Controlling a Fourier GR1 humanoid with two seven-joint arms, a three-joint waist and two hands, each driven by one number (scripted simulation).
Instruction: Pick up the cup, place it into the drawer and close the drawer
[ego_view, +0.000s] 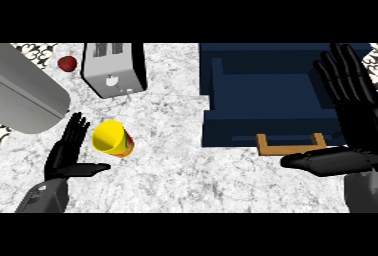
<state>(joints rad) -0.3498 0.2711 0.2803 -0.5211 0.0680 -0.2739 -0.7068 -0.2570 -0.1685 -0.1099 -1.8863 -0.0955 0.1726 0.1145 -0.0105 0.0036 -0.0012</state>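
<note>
Left hand (68, 159) fingers (74, 131) straight and spread, thumb out, just beside the yellow cup (112, 138) standing upright on the counter (170, 165), likely lining up a grasp. Right hand (347, 120) open by the open drawer (266, 100).

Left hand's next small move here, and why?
Probably shift the left hand a little to the right and curl its fingers round the yellow cup. The cup stands upright on the counter right beside that open hand, not yet held, while the blue drawer stands open further right, near the open right hand.
</note>
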